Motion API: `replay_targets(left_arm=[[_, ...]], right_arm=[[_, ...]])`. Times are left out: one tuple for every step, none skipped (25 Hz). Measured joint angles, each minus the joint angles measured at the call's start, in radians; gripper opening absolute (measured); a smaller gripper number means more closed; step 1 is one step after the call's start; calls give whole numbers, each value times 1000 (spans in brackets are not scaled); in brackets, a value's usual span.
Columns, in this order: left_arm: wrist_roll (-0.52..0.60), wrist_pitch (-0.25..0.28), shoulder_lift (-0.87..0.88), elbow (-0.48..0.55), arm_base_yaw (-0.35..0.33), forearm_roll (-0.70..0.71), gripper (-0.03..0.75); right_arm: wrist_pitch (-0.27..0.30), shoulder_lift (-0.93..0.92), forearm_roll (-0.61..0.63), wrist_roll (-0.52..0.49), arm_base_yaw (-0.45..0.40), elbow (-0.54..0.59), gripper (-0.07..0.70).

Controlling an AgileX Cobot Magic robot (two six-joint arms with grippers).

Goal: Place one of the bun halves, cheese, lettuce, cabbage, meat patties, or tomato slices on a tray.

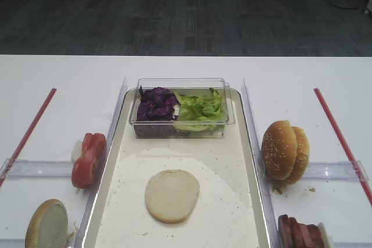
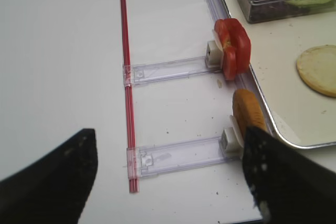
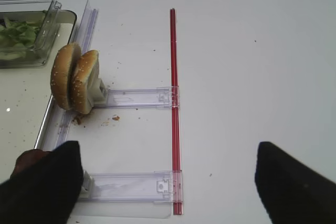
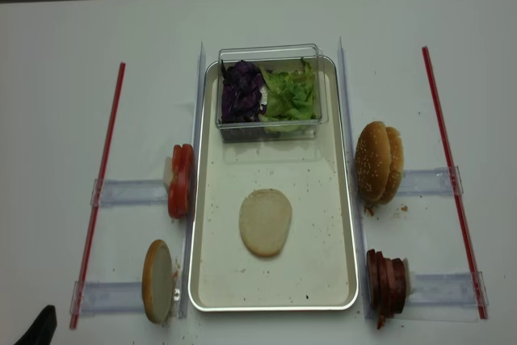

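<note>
Cream bun half [image 1: 172,195] lies flat on tray [image 1: 244,201], seemingly untouched.

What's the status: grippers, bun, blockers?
Left gripper open, empty. Right gripper open, empty. Bun half flat on tray. Nothing blocking.

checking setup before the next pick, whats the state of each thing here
bun half: lying flat on the tray
tomato slices: on edge, left of tray
meat patties: on edge, right of tray
lettuce and cabbage: in clear tub
left end effector: open, empty
right end effector: open, empty
</note>
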Motion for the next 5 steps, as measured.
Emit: replay_targets(left_arm=[[0, 0, 0, 0, 0, 0, 524], [0, 0, 0, 0, 0, 0, 524], [0, 0, 0, 0, 0, 0, 524], [0, 0, 0, 0, 0, 0, 524], [0, 0, 0, 0, 0, 0, 524]], right_arm=[[0, 0, 0, 0, 0, 0, 676], [0, 0, 0, 0, 0, 0, 676], [0, 0, 0, 0, 0, 0, 676], [0, 0, 0, 0, 0, 0, 676], [0, 0, 0, 0, 0, 0, 676]])
